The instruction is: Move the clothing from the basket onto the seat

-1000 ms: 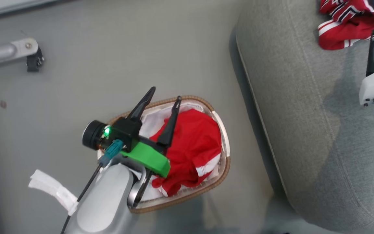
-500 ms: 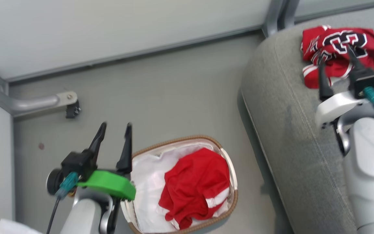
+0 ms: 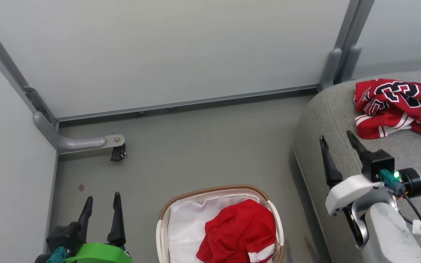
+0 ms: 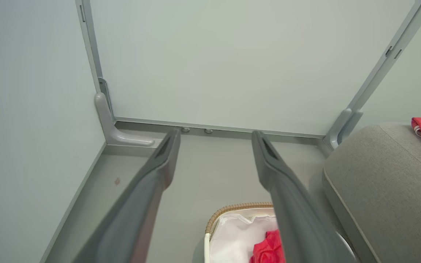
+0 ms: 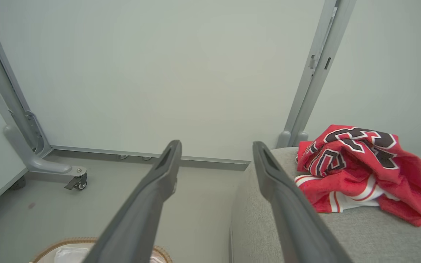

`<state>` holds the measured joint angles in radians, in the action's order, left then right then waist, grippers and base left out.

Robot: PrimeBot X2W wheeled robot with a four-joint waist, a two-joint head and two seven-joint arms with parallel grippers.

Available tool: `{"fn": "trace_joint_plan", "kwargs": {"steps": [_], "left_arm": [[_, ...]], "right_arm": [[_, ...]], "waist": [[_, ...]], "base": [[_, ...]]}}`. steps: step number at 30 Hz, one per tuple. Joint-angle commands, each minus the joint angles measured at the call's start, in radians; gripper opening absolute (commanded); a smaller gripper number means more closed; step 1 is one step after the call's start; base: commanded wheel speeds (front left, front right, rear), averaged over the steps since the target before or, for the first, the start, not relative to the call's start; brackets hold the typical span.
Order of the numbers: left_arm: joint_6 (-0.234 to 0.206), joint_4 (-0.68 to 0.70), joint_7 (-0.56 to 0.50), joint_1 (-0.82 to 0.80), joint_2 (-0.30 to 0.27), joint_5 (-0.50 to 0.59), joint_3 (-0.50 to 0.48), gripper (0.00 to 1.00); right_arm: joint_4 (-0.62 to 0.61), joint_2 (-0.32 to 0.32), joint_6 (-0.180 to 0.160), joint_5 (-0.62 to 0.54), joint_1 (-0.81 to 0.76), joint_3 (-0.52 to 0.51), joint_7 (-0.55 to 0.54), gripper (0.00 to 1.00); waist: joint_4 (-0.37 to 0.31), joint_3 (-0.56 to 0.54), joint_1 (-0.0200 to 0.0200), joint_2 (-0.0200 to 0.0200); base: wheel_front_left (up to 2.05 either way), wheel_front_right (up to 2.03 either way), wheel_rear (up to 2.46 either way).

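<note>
A red garment with black-and-white numerals lies crumpled on the grey seat at the right. The plain red garment with a white hem band sits in the basket, on its white liner, at the bottom centre of the head view. My left gripper is open and empty, over the floor to the left of the basket. My right gripper is open and empty, above the seat's left edge, short of the numbered garment.
Pale wall panels with grey metal posts close off the back and left. A grey bracket foot with a black caster stands on the grey floor behind the basket.
The head camera has tilted up, so the whole picture has slid down. My left gripper has left the basket and drawn back to its left. My right gripper has drawn back from the numbered garment.
</note>
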<state>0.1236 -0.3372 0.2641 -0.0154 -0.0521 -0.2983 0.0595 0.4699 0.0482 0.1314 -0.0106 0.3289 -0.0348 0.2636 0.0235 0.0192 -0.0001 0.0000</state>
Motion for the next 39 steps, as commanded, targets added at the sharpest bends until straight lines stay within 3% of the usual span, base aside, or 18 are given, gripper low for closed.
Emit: {"fn": "trace_joint_plan", "kwargs": {"steps": [1,7,15,39], "left_arm": [[0.001,0.004,0.001,0.022,0.001,-0.002,-0.007,1.00],[-0.009,0.012,0.001,0.057,0.001,-0.035,-0.003,1.00],[-0.019,0.020,0.000,0.074,0.001,-0.051,0.014,1.00],[-0.021,0.004,0.001,0.065,0.001,-0.049,0.028,1.00]], "right_arm": [[-0.010,0.005,-0.001,0.011,-0.032,0.010,0.002,1.00],[-0.063,0.004,-0.001,0.052,-0.134,0.063,0.002,1.00],[-0.090,0.004,-0.001,0.120,-0.212,0.058,0.002,1.00],[-0.089,0.004,-0.001,0.124,-0.206,0.066,0.002,1.00]], "waist": [[0.032,-0.035,0.0001,0.0000],[0.042,-0.056,0.0001,0.0000],[0.042,-0.064,0.0001,0.0000],[0.027,-0.047,0.0001,0.0000]], "base": [[0.00,0.00,0.00],[0.00,0.00,0.00],[0.00,0.00,0.00],[0.00,0.00,0.00]]}}
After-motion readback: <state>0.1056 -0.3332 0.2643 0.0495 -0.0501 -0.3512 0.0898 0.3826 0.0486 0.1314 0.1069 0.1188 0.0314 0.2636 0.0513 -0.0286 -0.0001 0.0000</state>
